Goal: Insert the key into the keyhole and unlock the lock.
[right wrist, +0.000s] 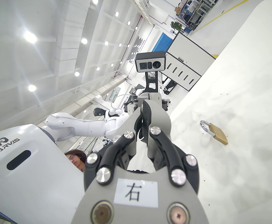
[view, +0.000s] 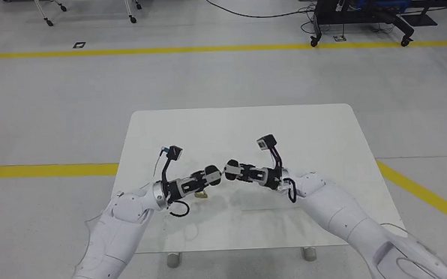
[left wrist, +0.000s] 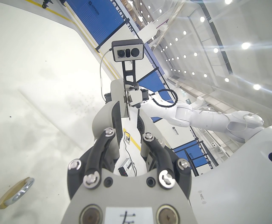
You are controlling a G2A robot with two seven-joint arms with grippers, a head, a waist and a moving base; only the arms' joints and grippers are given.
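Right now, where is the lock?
In the top view, the lock lies on the table near its front edge, beside the left gripper.

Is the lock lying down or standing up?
Lying down. The padlock rests flat on its side on the white table.

Left arm (view: 133,211): comes in from the near left corner of the table (view: 313,128), with the forearm angled inward toward the centre.
Left gripper (left wrist: 128,110): fingers apart with a clear gap between the pads, pointing at the opposite gripper.
Right arm (view: 339,209): comes in from the near right, with the forearm angled inward, mirroring the left.
Right gripper (right wrist: 143,107): fingers drawn together, pads all but meeting.
Relation: the two grippers face tip to tip, just beside each other, over the table's near middle.
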